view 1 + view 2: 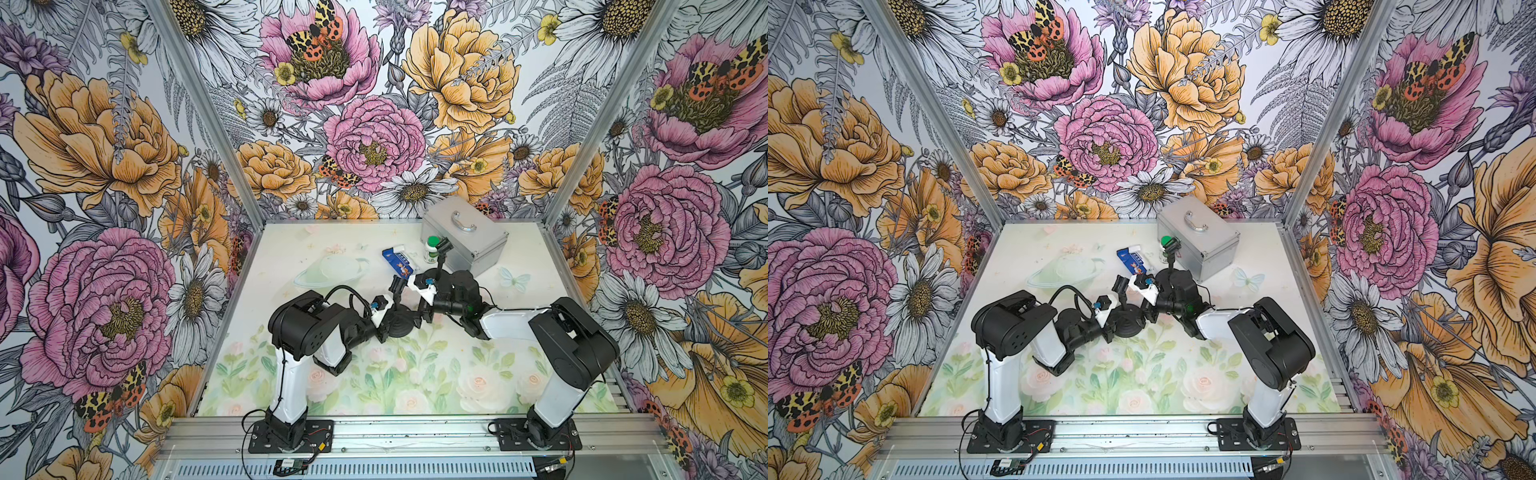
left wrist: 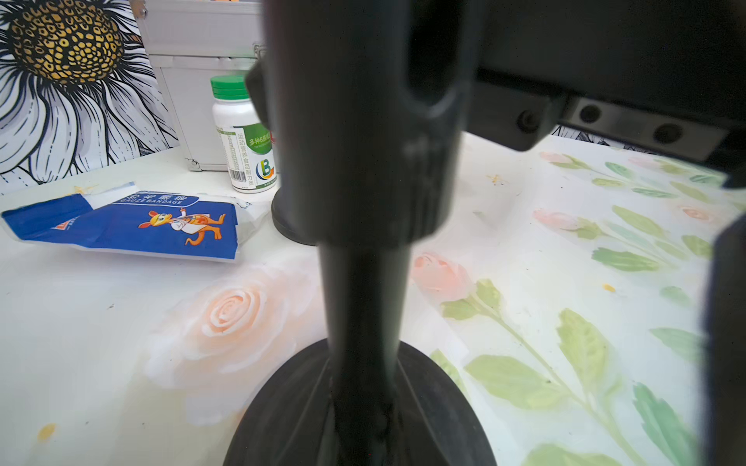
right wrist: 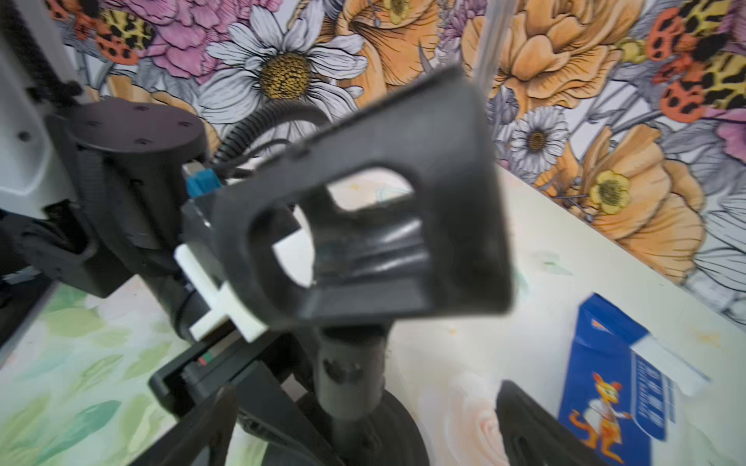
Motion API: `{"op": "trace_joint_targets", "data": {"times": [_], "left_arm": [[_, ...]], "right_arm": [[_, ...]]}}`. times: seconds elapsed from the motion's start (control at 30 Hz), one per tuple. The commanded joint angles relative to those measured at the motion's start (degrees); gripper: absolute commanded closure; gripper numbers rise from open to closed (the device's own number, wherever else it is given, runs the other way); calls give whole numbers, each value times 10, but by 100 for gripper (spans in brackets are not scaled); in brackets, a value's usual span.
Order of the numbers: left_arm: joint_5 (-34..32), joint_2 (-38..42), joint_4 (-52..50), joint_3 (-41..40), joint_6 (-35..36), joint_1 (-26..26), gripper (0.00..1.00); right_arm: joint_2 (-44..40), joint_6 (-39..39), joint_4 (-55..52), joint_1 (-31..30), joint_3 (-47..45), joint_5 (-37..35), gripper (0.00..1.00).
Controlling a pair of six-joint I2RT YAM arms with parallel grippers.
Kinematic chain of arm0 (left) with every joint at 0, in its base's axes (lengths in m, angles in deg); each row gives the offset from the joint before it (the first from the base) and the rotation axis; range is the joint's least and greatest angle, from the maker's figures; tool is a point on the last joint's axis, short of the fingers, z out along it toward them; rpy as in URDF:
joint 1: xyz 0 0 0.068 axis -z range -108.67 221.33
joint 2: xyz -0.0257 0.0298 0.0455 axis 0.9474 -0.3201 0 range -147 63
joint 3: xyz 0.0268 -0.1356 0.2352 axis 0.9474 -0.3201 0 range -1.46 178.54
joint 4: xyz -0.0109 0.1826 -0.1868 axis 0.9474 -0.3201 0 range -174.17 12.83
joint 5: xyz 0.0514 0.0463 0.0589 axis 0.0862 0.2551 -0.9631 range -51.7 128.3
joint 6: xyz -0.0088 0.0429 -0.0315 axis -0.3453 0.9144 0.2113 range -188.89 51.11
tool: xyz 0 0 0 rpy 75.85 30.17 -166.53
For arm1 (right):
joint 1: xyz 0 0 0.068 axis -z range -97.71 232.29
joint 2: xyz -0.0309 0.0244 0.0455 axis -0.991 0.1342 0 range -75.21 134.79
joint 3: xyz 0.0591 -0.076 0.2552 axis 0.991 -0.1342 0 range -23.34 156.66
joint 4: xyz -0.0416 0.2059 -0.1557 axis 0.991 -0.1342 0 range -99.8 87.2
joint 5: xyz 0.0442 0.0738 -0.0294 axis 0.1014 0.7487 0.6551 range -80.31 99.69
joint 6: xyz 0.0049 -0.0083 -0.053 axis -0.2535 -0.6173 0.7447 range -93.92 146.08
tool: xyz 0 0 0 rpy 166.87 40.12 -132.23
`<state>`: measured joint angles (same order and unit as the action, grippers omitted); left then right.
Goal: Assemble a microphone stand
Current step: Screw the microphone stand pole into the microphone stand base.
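Right gripper (image 3: 365,423) stands wide open with nothing in it. Its fingers (image 3: 216,423) sit one on each side of the pole (image 3: 347,375), and neither touches it. So the stand is dead ahead of that hand, between the fingers. Its long axis runs upright from the round base (image 1: 402,329) on the table (image 1: 332,395) up to the clip (image 3: 363,226) on top. That's the relation the next move turns on. A straight pull-back should clear it; a sideways swing would likely clip the pole.

Left gripper (image 1: 395,319) is closed down tight. From the right wrist view it looks pinched on the pole low down, just above the base, steadying it. That makes the left arm the nearer one, in contact, while the right is merely around the stand.

Outward now: another black upright (image 2: 290,228) on a round foot stands just behind, beside the green-capped bottle (image 2: 244,137). A blue bandage packet (image 2: 161,226) lies flat near it, with the silver case (image 1: 465,237) beyond.

The views differ. Only the right wrist view shows the clip's open frame atop the pole, and the spread fingers. The left wrist view gives a blurred, close pole and base, and none of its own fingertips. In both top views the wrists cover the grip point, but both arms are seen meeting mid-table.
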<state>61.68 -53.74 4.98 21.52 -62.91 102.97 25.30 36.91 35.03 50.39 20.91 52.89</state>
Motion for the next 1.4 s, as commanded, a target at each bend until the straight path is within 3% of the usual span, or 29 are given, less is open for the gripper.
{"op": "trace_joint_targets", "data": {"times": [0.0,0.23,0.3,0.37,0.47,0.53,0.63,0.77,0.87,1.07,1.13,1.2,1.3,1.37], "left_arm": [[9,-13,-13,0,3,3,80],[11,-15,-12,1,3,2,80],[11,-15,-13,1,3,3,80],[11,-15,-12,1,3,3,80],[11,-15,-13,1,4,3,80],[11,-15,-12,2,3,3,80],[11,-15,-13,1,4,3,80],[11,-14,-12,0,4,2,80],[11,-13,-13,0,4,3,80],[12,-14,-12,0,4,4,80],[12,-13,-12,0,5,3,80],[12,-11,-13,-1,5,4,80],[10,-9,-12,-3,7,5,80],[9,-10,-12,-2,7,4,80]], "right_arm": [[27,31,-56,4,35,122,0],[57,27,-159,6,120,155,8],[62,2,-165,6,129,140,10],[55,-22,-151,4,123,109,0],[35,-37,-138,5,102,50,0],[23,-65,-81,6,74,11,0],[32,-213,124,27,6,-38,0],[63,-332,228,47,0,32,0],[31,-293,228,27,-43,-28,0],[-165,-124,23,-41,-110,-283,0],[-216,-145,-13,-40,-119,-345,0],[-294,-214,-33,-39,-141,-470,0],[-366,-204,-68,-34,-158,-490,0],[-383,-157,-85,-32,-160,-434,0]]}}
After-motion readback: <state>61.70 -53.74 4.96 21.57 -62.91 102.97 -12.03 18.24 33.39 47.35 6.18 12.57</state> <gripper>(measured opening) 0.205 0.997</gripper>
